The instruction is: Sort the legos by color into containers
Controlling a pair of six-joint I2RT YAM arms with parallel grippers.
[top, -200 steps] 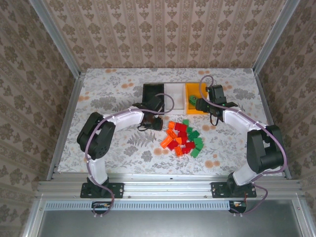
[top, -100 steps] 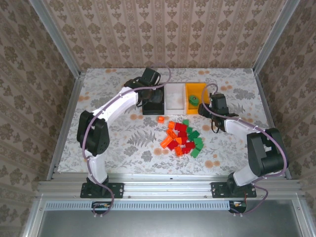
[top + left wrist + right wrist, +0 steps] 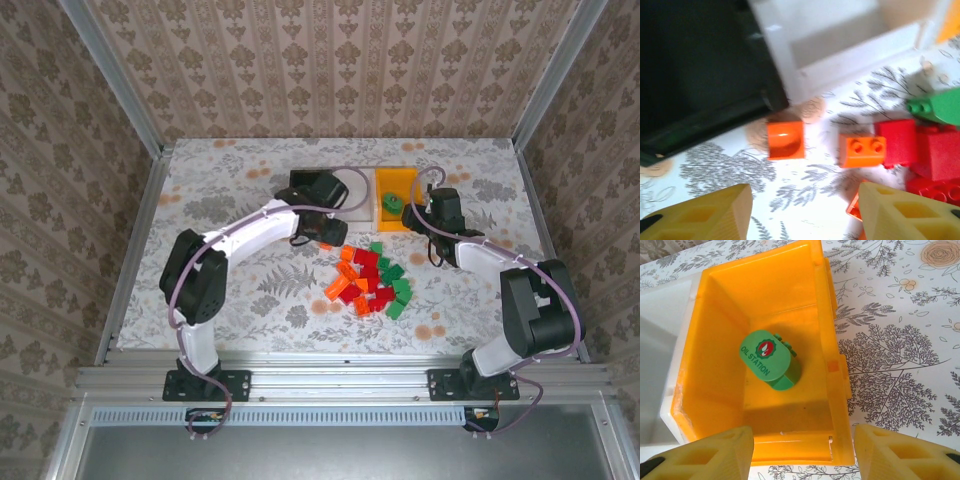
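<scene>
Now | left gripper (image 3: 804,200): fingers apart, empty | lone orange lego (image 3: 785,140): centre-left of wrist frame, just below black bin (image 3: 700,60) corner, up-frame and slightly left of the jaw gap | left arm nearer | right gripper (image 3: 802,437): apart, empty, above orange-yellow bin (image 3: 715,365)

Your left arm (image 3: 250,226) and right arm (image 3: 480,257) match: white link shells between chunky black joint housings, each on a black base plate (image 3: 205,384). A thin purple-grey cable (image 3: 340,170) loops along each. Your left hand (image 3: 805,215) and right hand (image 3: 802,452) carry yellow wedge fingers (image 3: 710,212) with recessed rectangular pockets.
</scene>
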